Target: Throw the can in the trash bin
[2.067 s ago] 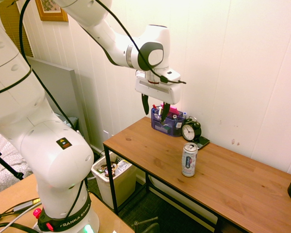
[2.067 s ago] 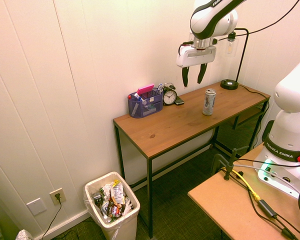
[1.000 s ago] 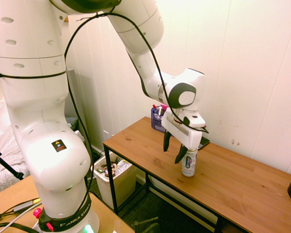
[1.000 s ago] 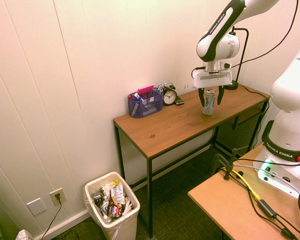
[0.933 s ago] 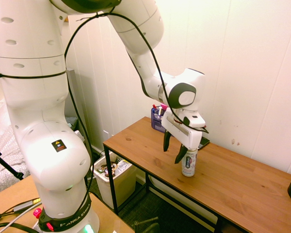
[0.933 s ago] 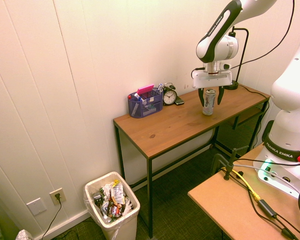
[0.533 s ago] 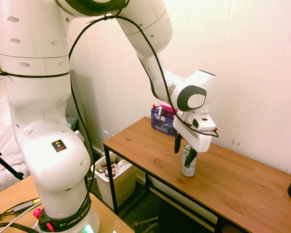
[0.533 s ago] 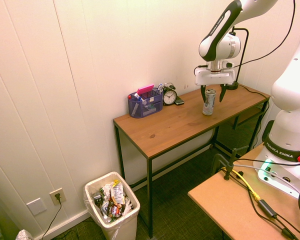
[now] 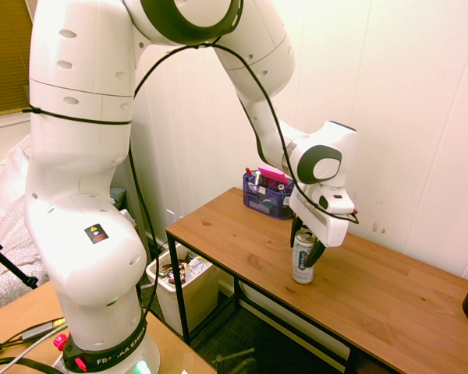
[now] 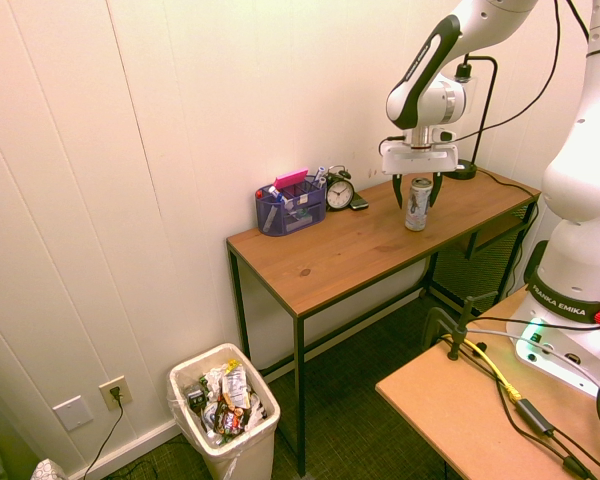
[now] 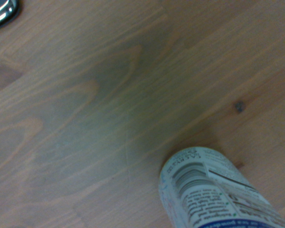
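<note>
Purple organizer (image 10: 291, 212) beside black alarm clock (image 10: 339, 193) on wooden desk (image 10: 350, 245), lamp (image 10: 492, 110) behind

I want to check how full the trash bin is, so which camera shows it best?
The second exterior view: the trash bin shows its open top and litter. The first exterior view has it partly behind a desk leg; the wrist view lacks it.

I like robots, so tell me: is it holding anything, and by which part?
Nothing is held: the gripper is open around the can's upper part, and the can stands on the desk.
</note>
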Robot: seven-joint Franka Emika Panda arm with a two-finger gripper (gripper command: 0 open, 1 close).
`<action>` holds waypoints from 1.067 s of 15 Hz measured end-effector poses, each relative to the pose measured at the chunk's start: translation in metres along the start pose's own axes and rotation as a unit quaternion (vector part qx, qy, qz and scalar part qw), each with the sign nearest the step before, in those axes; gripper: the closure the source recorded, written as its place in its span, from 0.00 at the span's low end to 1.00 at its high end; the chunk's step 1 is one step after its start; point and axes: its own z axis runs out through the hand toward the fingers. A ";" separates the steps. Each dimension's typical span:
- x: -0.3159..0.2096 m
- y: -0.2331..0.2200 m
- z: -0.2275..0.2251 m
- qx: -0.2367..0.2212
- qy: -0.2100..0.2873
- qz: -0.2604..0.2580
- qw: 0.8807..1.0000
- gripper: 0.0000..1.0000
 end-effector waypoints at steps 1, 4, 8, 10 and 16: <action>0.001 0.001 -0.001 -0.005 -0.003 0.000 1.000 1.00; 0.002 0.002 0.000 -0.016 -0.009 -0.007 1.000 1.00; 0.014 -0.017 0.004 -0.031 -0.022 -0.015 0.999 1.00; 0.024 -0.029 0.017 -0.043 -0.027 -0.013 0.999 1.00; 0.034 -0.039 0.032 -0.049 -0.043 -0.012 0.998 1.00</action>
